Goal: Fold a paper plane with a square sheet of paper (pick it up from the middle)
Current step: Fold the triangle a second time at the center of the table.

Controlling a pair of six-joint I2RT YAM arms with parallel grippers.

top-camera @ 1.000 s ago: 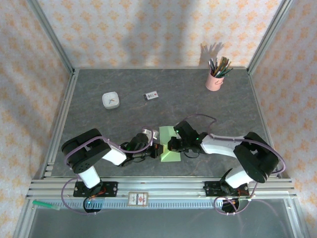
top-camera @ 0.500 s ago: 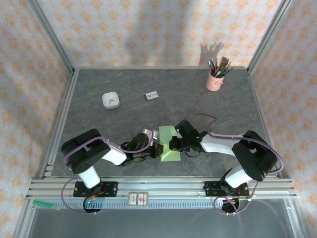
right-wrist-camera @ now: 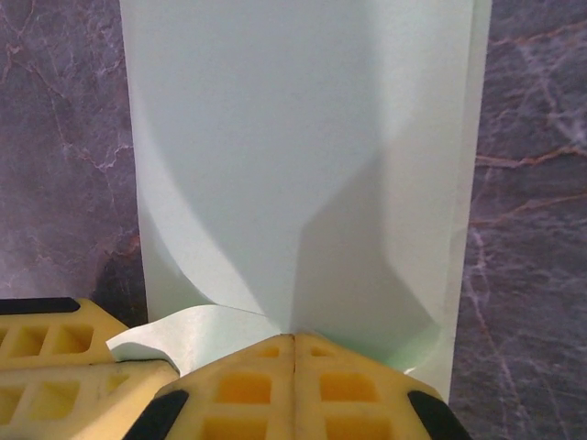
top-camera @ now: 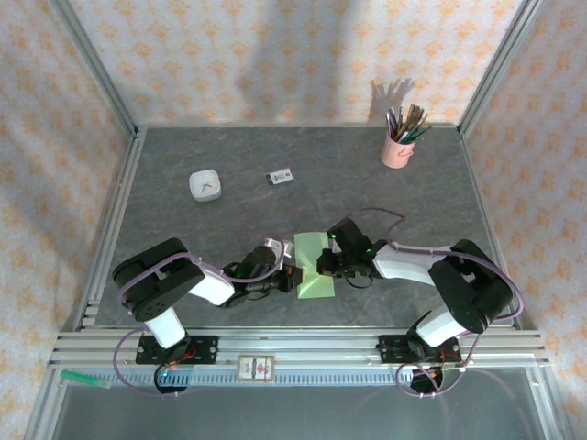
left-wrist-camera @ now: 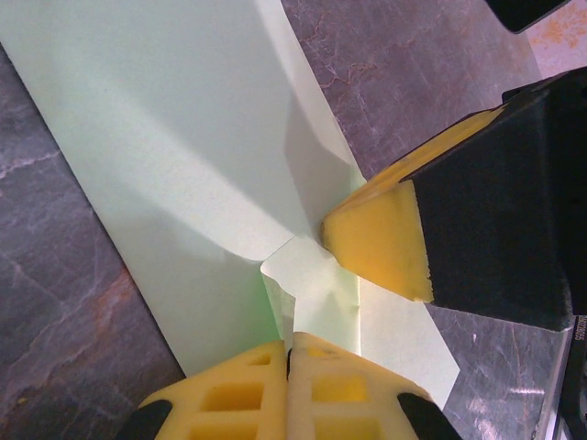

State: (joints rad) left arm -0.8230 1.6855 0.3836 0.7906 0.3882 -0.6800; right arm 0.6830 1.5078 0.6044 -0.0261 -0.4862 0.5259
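back right, pencils in pink cup

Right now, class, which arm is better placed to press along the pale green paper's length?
Likely right: its shut fingers rest on the folded pale green paper, which runs straight ahead; left fingers meet its edge.

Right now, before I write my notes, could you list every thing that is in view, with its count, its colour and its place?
sheet of paper: one, pale green, partly folded, near middle of the table, between the two grippers
pencil cup: one, pink, far right corner, holding pencils
dish: one, white, square, far left part
card: one, white with dark print, right of the dish
table: one, grey marbled
left gripper: one, yellow pads, shut, tips at the paper
right gripper: one, yellow pads, shut, tips at the paper
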